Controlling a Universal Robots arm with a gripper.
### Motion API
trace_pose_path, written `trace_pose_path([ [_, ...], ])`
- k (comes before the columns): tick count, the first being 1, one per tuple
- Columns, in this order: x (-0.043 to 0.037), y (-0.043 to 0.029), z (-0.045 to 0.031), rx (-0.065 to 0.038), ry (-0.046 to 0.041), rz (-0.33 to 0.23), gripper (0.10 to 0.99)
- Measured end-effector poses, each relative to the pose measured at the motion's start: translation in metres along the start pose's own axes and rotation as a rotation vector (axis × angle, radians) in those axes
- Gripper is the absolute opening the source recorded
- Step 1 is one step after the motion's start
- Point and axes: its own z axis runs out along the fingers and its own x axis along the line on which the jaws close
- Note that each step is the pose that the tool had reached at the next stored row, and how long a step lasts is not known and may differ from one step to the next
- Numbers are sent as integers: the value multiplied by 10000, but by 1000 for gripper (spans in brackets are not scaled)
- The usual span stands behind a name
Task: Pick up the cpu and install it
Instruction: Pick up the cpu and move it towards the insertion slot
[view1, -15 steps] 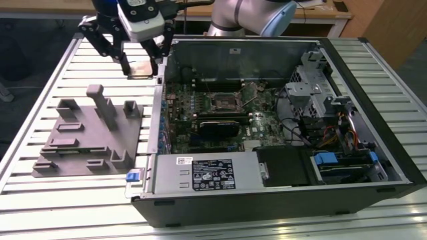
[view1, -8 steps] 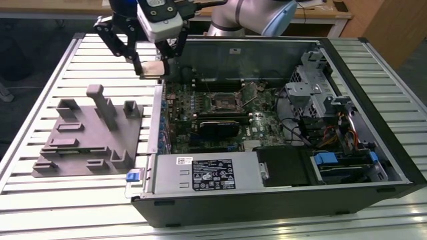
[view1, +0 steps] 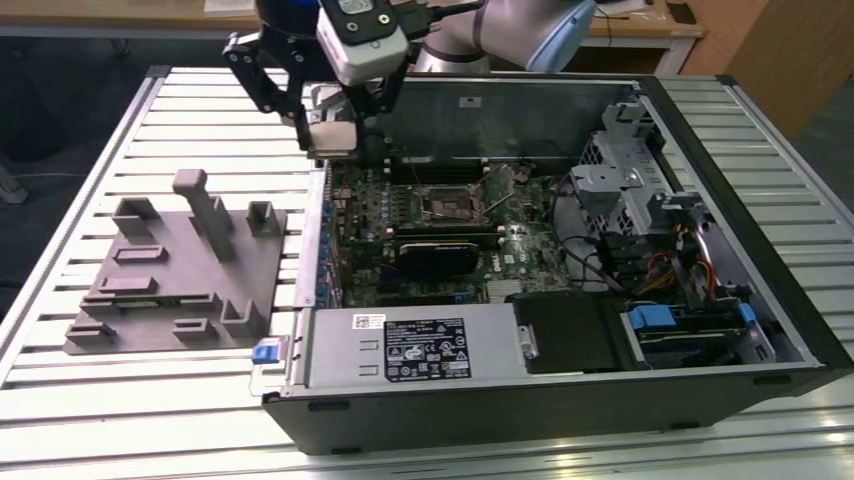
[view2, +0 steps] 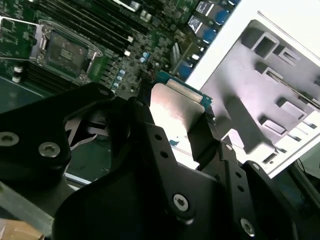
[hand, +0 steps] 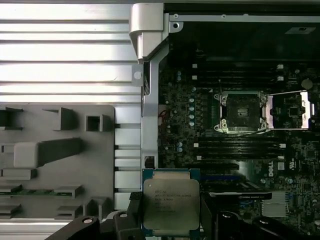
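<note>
We see the black two-fingered gripper (view1: 330, 140) at about ten o'clock in the exterior view. It hangs over the far corner of the open black computer case (view1: 747, 375), on the exterior view's left. Its fingers (hand: 206, 212) pinch the small flat square cpu with the pale silvery metal top and green rim (hand: 171, 204) by two opposite edges. In both wrist views the chip sits between the finger pads with its metal top uncovered, held up off the green motherboard (view1: 514, 245).

In the exterior view, the square metal-framed socket (view1: 451, 203) lies at about four o'clock from the gripper, well apart from the chip. In the first wrist view its hinged plate (hand: 290, 111) is swung open beside it.

The grey plastic fixture plate with upright blocks (view1: 174, 270) lies on the slatted aluminium table (view1: 187, 110) at about seven o'clock from the gripper, just beside the case.
</note>
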Motion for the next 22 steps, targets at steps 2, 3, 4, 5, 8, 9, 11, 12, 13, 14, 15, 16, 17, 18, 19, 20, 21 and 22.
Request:
trace_pose_path([
  [2,-62,1,0,1,0,-2,541],
  [3,-95,1,0,1,0,-1,541],
  [4,-126,2,0,1,1,1,541],
  [5,-156,2,0,0,0,0,541],
  [8,-248,3,1,1,0,-1,541],
  [9,-279,4,1,0,0,-1,541],
  [11,-342,5,1,0,0,-1,541],
  [12,-372,5,1,0,0,-1,541],
  [13,-404,6,1,-1,0,-2,541],
  [14,-438,7,1,0,0,0,541],
  [15,-472,7,1,0,0,1,541],
  [16,-507,7,1,1,0,0,541],
  [17,-542,8,2,0,0,-2,541],
  [18,-577,8,2,1,0,-2,541],
  [19,-608,9,3,0,0,0,541],
  [20,-638,9,4,1,1,0,541],
  [21,-670,10,5,0,2,-1,541],
  [22,-702,10,7,0,2,-2,541],
])
